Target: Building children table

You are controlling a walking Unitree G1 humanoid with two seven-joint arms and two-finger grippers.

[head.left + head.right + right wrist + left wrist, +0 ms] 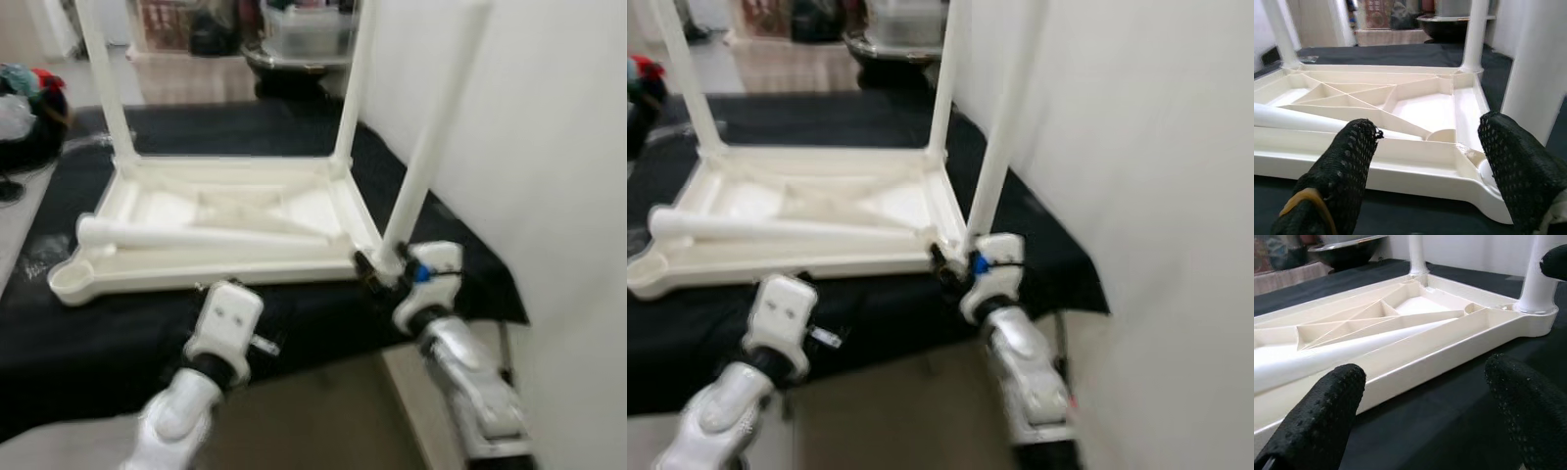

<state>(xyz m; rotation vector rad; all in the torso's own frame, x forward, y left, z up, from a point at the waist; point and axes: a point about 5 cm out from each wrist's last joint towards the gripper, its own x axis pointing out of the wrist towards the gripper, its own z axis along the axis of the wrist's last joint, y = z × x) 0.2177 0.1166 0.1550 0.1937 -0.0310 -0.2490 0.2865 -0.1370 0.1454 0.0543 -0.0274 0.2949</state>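
White plastic children's table lies upturned on black cloth; at its five o'clock corner, right gripper, fingers apart; left gripper likewise spread.

Even, soft indoor light, no hard shadows. Head views slightly blurred. Glossy white plastic upturned table top shows mild glare. Wrist views: background soft.

Legible text, labels, brands, numbers, signs: none. Table parts, cloth and wall carry no readable marking.
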